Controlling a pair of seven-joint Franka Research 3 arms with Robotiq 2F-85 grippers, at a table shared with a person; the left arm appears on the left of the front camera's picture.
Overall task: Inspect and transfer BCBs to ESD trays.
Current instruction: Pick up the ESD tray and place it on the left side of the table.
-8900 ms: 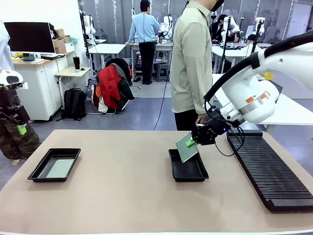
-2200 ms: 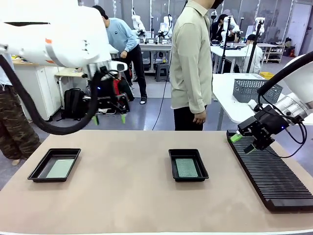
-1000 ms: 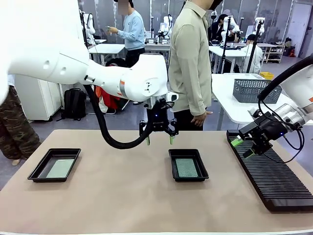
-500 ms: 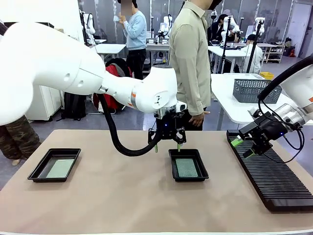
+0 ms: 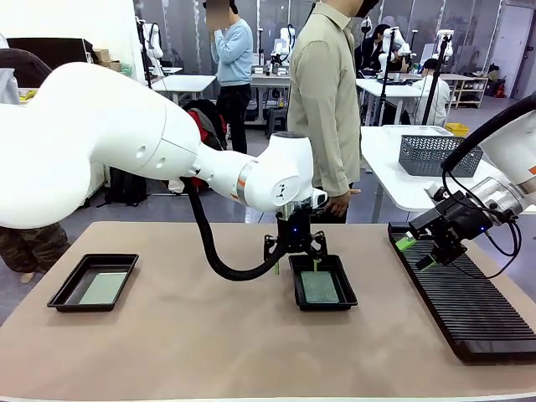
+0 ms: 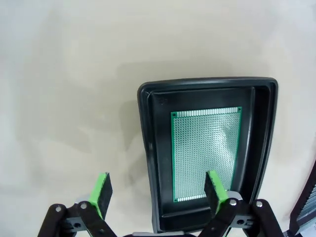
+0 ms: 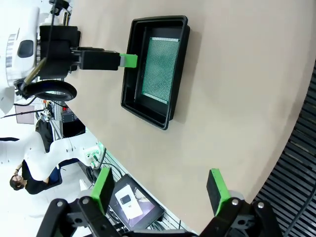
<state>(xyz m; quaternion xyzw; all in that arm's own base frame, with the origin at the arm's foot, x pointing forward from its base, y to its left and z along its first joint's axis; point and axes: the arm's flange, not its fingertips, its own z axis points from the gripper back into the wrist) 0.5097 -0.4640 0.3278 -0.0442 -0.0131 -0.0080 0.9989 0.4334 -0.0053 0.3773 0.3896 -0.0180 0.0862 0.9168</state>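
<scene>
Lying flat in middle ESD tray (image 5: 322, 283), BCB (image 5: 319, 286) long axis running near-to-far across tabletop (image 5: 209, 335). Left claw (image 5: 295, 265) spread wide, empty, straddling tray's left rim; right claw (image 5: 416, 253) released over rack (image 5: 465, 297).

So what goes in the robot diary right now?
left gripper: open, over middle ESD tray | BCB: inside | right gripper: open, over rack

Pretty busy lab back there: grey floor (image 5: 251, 197), white tables (image 5: 186, 82) far off, a white cabinet (image 5: 71, 180) left, wire-mesh basket (image 5: 434, 155) right.
</scene>
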